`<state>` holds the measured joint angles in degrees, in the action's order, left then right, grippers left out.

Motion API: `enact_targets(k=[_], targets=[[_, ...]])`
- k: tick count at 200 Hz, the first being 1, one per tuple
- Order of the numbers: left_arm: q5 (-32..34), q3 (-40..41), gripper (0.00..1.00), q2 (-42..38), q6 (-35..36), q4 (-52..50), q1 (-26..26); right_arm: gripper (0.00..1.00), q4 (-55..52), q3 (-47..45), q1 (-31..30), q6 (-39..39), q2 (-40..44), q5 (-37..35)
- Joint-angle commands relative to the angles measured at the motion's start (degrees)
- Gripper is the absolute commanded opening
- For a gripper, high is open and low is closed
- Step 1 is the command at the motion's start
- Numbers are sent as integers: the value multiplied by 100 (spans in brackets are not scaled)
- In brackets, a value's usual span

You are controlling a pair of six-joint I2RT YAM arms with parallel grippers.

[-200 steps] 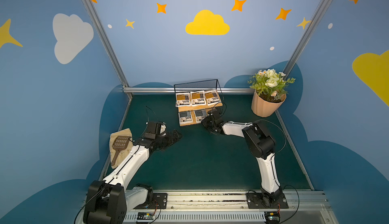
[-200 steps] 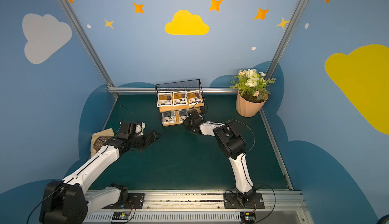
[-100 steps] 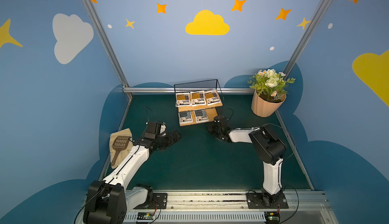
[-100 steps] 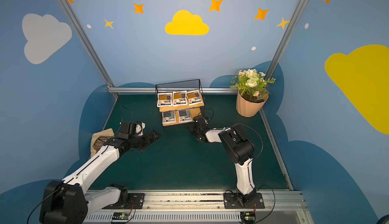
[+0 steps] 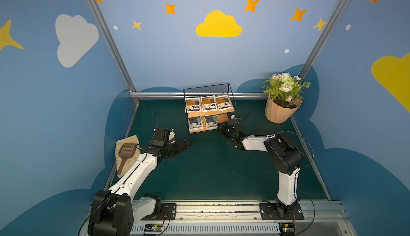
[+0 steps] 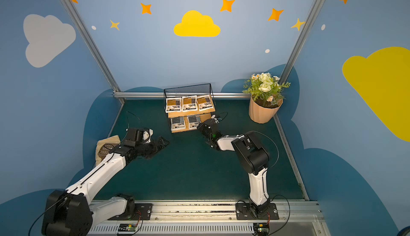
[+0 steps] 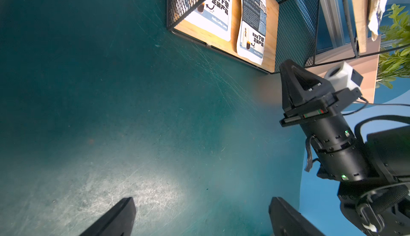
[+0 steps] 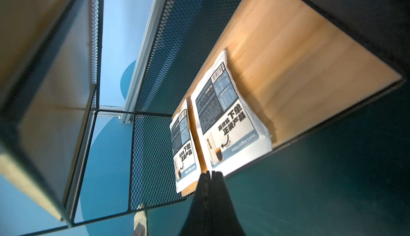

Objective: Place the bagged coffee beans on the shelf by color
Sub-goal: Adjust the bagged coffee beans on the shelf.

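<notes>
The shelf (image 5: 223, 117) stands at the back of the green mat. Three orange-labelled bagged coffee beans (image 5: 208, 103) lie on its upper board and two grey-blue ones (image 5: 195, 122) on its lower board, in both top views (image 6: 178, 122). My right gripper (image 5: 219, 126) is shut and empty, its tip just off the lower board's front right corner. In the right wrist view its tip (image 8: 210, 173) points at the nearer grey-blue bag (image 8: 228, 121). My left gripper (image 7: 200, 201) hangs open over bare mat, left of the shelf (image 7: 270, 35).
A peach ribbed flower pot (image 5: 280, 110) stands at the back right. A tan cloth with a brown grid tool (image 5: 127, 152) lies at the mat's left edge beside my left arm. Blue walls and metal posts enclose the mat.
My right gripper drew back from the shelf to the right, then returned to the lower board's front right corner. The left arm has not moved.
</notes>
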<state>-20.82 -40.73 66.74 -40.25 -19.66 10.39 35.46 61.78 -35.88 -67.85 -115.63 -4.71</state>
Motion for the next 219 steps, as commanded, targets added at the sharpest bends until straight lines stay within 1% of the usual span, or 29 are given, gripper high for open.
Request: enact_targets(k=[1, 69, 118, 192, 219], targets=[[-36, -74, 100, 54, 105, -78, -34, 0, 303, 260, -41, 64, -243, -128], [-54, -71, 100, 49, 104, -99, -30, 0, 262, 810, -132, -236, -877, -176], [-77, -56, 100, 27, 79, -96, -36, 0, 181, 1019, -182, -453, -1225, -279], [-42, 4, 100, 6, 78, -153, -46, 0, 9, 1437, -188, -665, -1641, -295], [-39, 28, 100, 14, 79, -140, -55, 0, 13, 1446, -183, -704, -1631, -311]])
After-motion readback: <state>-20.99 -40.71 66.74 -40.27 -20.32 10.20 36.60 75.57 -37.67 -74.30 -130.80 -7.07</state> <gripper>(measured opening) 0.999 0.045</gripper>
